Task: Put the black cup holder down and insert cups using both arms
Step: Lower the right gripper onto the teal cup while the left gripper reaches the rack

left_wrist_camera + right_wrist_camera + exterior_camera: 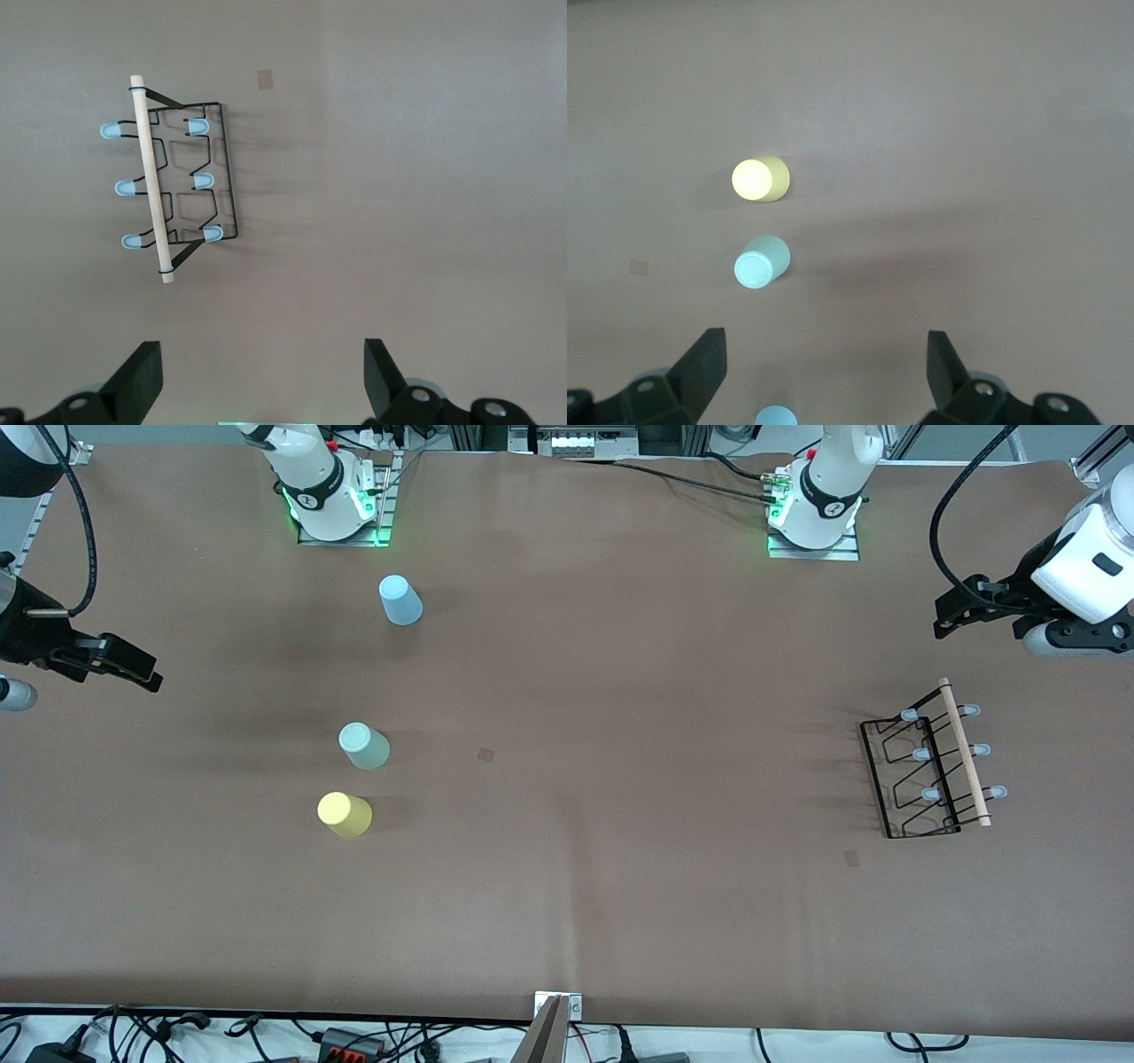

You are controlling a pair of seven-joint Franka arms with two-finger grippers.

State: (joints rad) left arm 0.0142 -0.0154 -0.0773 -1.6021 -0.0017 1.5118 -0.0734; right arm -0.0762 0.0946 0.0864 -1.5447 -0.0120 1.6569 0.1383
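Observation:
The black cup holder (964, 753) stands on the table toward the left arm's end, wooden handle on top; it also shows in the left wrist view (151, 190). My left gripper (952, 611) hangs open and empty in the air beside it, at the table's end (261, 354). Three cups stand upside down toward the right arm's end: light blue (400, 600), pale green (363, 746) and yellow (344, 814). My right gripper (142, 669) hangs open and empty at that end of the table (824, 345). The right wrist view shows the yellow (760, 179), green (762, 261) and blue (775, 416) cups.
The arm bases (337, 509) (815, 518) stand along the table's edge farthest from the front camera. Two small patches (485, 754) (851, 857) mark the brown cover. A metal bracket (556, 1010) and cables lie at the nearest edge.

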